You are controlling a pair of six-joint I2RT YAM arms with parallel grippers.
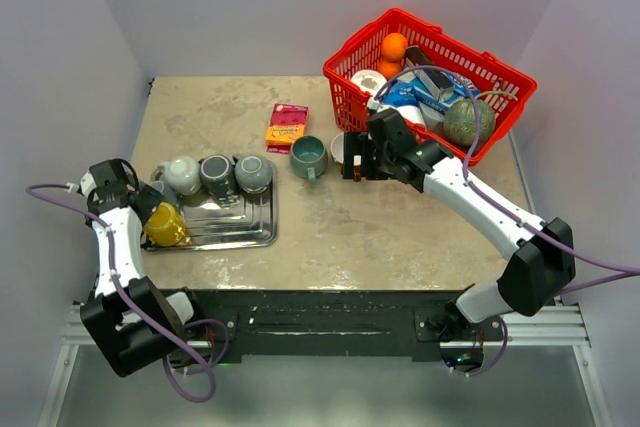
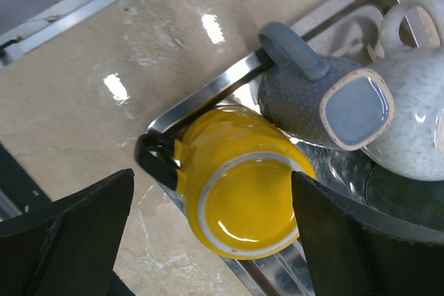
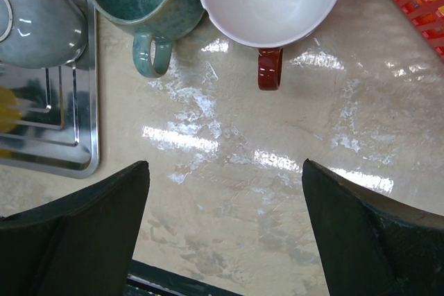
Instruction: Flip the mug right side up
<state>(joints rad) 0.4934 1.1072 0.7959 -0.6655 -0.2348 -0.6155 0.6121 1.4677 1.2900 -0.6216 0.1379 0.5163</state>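
Where yellow mug (image 2: 246, 195) is sitting: base-up on tray (image 2: 208, 95) corner
Left tool (image 2: 214, 192): hovering wide open over it, gripping nothing
Right tool (image 3: 225, 164): hanging open, empty, over table (image 3: 291, 123)
Step (judged): pre-grasp; next is probably needing closing, then flipping

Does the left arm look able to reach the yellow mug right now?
Probably yes: the left gripper hangs open directly over the yellow mug, though the grey mug crowds one finger.
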